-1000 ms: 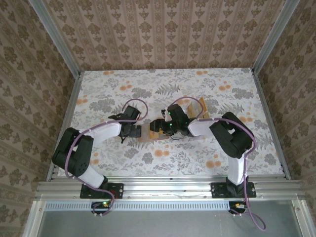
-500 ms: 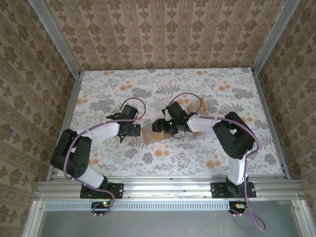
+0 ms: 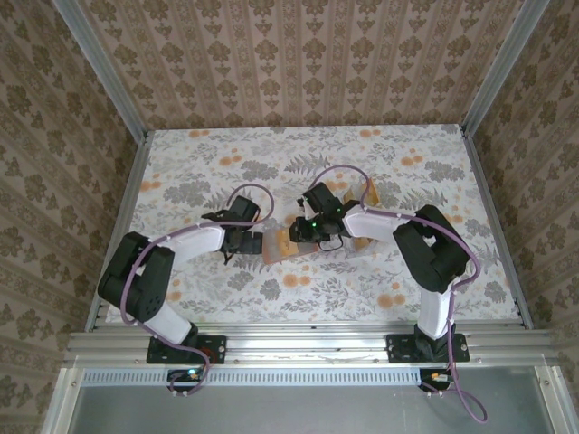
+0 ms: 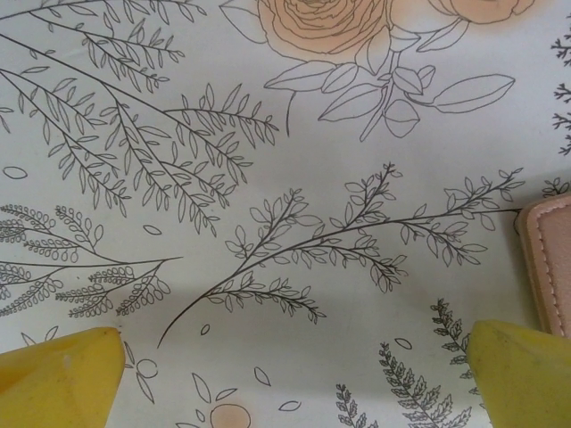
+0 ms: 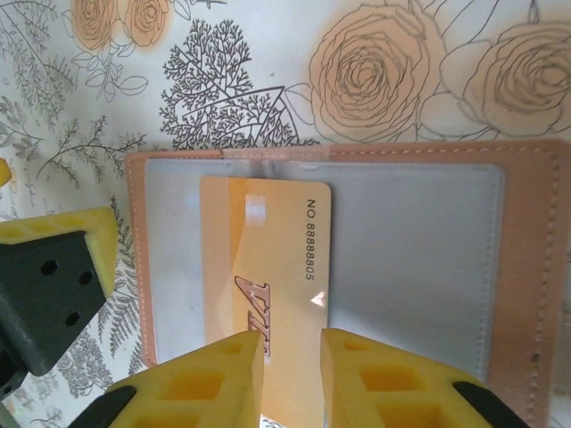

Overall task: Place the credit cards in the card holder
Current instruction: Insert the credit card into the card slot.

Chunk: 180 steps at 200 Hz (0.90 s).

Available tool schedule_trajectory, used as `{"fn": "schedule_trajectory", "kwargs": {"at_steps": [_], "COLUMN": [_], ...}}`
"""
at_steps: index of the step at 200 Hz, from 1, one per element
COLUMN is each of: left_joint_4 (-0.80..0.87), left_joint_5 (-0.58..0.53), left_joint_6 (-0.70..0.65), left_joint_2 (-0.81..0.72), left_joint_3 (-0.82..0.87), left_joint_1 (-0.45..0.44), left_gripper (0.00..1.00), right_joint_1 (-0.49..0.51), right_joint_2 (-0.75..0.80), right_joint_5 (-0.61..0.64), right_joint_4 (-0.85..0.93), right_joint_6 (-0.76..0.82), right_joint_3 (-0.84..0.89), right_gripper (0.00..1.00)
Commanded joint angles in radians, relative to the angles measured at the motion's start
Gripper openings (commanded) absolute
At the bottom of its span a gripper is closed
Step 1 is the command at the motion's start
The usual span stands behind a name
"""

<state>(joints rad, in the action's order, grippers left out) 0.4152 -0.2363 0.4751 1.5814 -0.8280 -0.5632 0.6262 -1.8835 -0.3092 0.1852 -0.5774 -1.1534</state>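
Opened flat on the flower-printed worktop (image 5: 375,71), grey lining up: the card holder (image 5: 419,259), with a stitched salmon-brown border all round. Flat on the lining, on the part toward the left pincer (image 4: 294,379): one credit card (image 5: 268,241), tan-orange, printed "NO. 88888805" along one long edge, its far end close to the holder's far border.

Directly over the card's near end: the right pincer (image 5: 293,379). Yellow fingers (image 5: 205,388) set nearly together, only a narrow slit between them, the card's face showing through that slit and running on beneath both tips. Cannot tell whether pinching the card, pressing on it or poised just above it.

Just beside the holder's border: the left pincer, spread wide, with nothing between its fingers but printed worktop. From the left wrist, one yellow tip low at each side of the view. Close above the right-hand tip, a strip of the holder's pink stitched edge, near it but not seen touching. From the right wrist, one black-and-yellow finger of that pincer alongside the holder's border, over the worktop and off the leather.

From above: the holder near the middle of the worktop, between the two pincers, the left one at its left end and the right one over its right part.
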Motion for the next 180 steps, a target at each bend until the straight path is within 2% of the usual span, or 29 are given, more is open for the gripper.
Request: {"fn": "schedule_trajectory", "kwargs": {"at_steps": [1, 61, 180], "left_joint_4": [0.011, 0.014, 0.007], "left_joint_5": [-0.02, -0.03, -0.031], "left_joint_6": [0.022, 0.027, 0.022], "left_joint_2": [0.028, 0.052, 0.083], "left_joint_3": [-0.012, -0.019, -0.027], "left_joint_1": [-0.009, -0.017, -0.02], "left_gripper": [1.0, 1.0, 1.0], "right_joint_1": [-0.005, -0.005, 0.02], "right_joint_2": [0.014, 0.0, -0.096], "right_joint_5": [0.053, 0.076, 0.061], "right_joint_4": [0.073, 0.075, 0.092], "right_joint_6": [0.05, 0.065, 0.066], "right_joint_3": [-0.038, -0.031, -0.092], "right_gripper": [0.18, 0.09, 0.07]}}
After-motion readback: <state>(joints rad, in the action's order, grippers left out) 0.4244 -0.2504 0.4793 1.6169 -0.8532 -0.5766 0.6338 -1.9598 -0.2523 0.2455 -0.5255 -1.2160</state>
